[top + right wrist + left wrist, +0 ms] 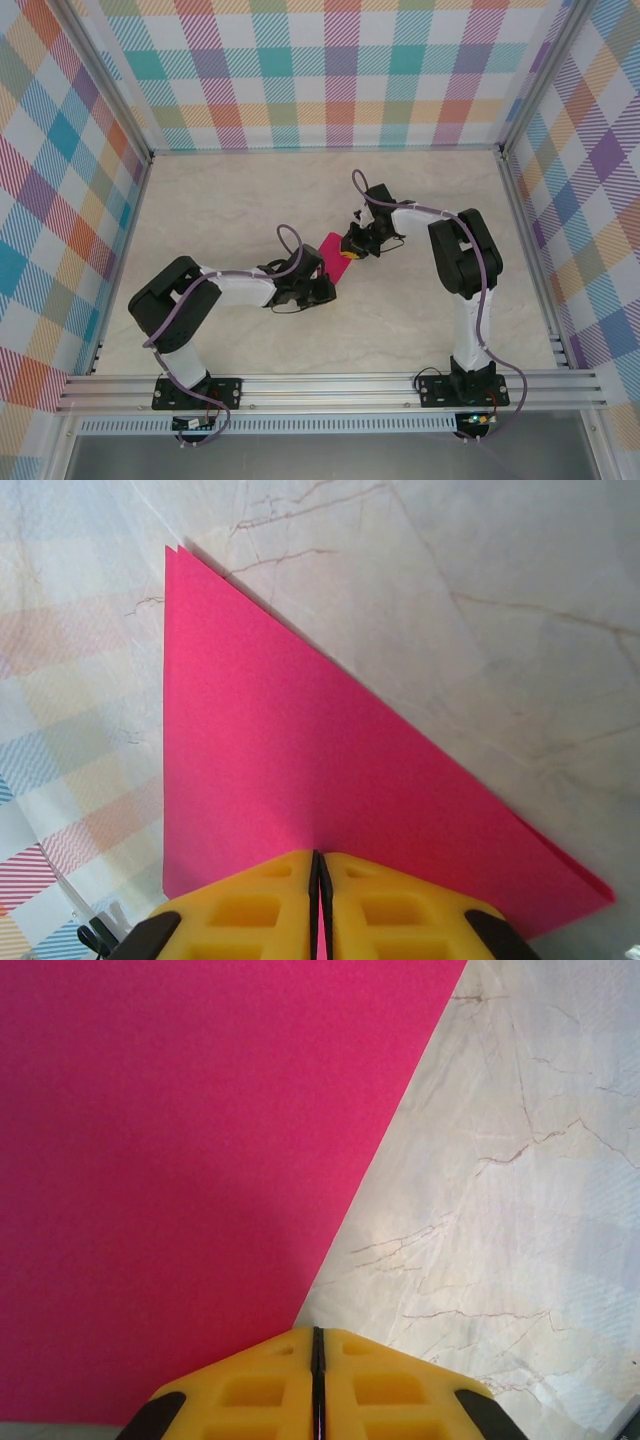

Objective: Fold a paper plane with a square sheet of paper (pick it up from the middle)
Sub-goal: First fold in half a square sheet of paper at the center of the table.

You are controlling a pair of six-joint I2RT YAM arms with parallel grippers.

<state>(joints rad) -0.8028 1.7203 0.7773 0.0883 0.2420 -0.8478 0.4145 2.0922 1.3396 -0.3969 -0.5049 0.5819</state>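
Holding down the pink paper triangle (300, 750) between the arms at mid-table, we have the right gripper (318, 858) and left gripper (316, 1335) shut and pressing on top of it. We judge it thin, light and floppy, so grip gently near the creases.

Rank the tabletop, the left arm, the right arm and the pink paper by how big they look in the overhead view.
1. the tabletop, largest
2. the left arm and the right arm, which look about alike, so I won't rank them against each other
3. the pink paper, smallest by far
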